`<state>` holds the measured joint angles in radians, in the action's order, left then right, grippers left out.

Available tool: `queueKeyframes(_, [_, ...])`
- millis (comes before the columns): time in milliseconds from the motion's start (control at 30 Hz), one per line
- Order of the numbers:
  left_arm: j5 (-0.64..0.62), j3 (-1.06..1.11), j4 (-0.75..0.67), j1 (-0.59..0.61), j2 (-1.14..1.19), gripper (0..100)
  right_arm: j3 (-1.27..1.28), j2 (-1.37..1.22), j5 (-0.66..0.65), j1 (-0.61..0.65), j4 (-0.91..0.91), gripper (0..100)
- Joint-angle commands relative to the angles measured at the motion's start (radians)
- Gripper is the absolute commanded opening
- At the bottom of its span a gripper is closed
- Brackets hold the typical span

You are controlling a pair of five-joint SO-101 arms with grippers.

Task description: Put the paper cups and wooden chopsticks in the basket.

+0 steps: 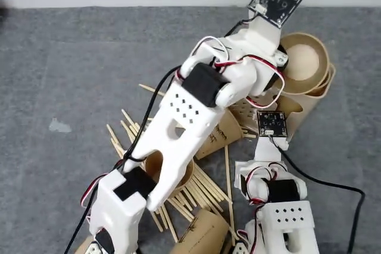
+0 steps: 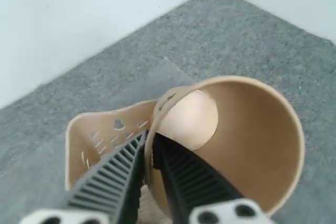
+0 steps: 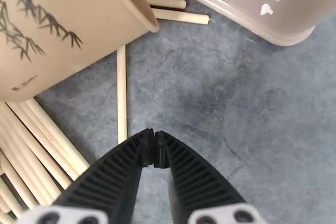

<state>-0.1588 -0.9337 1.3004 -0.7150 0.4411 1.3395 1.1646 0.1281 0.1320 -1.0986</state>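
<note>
We see the left gripper (image 2: 149, 153) pinching the rim of a cup (image 2: 239, 145), one finger inside the wall and one outside. In the high view the cup (image 1: 305, 59) hangs mouth up and slightly tilted over the basket (image 1: 297, 114), near the tabletop's (image 1: 71, 57) far right corner. From the wrist, the basket (image 2: 97, 135) lies below and beyond the fingers, so we judge that letting go there should drop the cup in. The left arm is stretched long across the tabletop from the near edge to reach it.

The right gripper (image 3: 154, 148) is closed on nothing, low over the tabletop beside the basket (image 3: 252, 9). A single chopstick (image 3: 122, 93) lies just beside its fingertips, its long axis running on away from them toward a printed cup. This arm is the nearer one for it; we would need to open the fingers and shift over the stick. More chopsticks (image 1: 199, 191) and other cups (image 1: 221, 138) lie mid-tabletop.
</note>
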Motion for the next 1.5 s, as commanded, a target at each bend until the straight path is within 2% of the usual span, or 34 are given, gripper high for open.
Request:
queueKeyframes(0, [-0.002,0.051,-0.089,-0.017,-0.009,3,-0.006,0.015,-0.012,0.004,0.010,0.8])
queueKeyframes(167, [-0.040,0.071,-0.103,-0.032,-0.015,23,-0.006,0.015,-0.012,0.004,0.010,0.8])
queueKeyframes(233, [-0.074,0.065,-0.110,-0.031,-0.021,25,-0.006,0.015,-0.012,0.005,0.010,0.8])
queueKeyframes(367, [-0.066,0.010,-0.129,-0.031,-0.008,25,-0.006,0.015,-0.012,0.007,0.010,0.8])
queueKeyframes(767, [-0.158,-0.094,-0.390,-0.029,0.124,24,-0.006,0.015,-0.012,0.008,0.010,0.8])
queueKeyframes(933, [-0.106,-0.189,-0.483,-0.028,0.178,19,-0.006,0.015,-0.012,0.008,0.010,0.8])
queueKeyframes(1167, [-0.087,-0.216,-0.451,-0.018,0.230,18,-0.008,0.015,-0.012,0.008,0.012,0.8])
queueKeyframes(1467, [-0.086,-0.202,-0.483,-0.012,0.302,18,-0.009,0.015,-0.011,0.004,0.010,0.8])
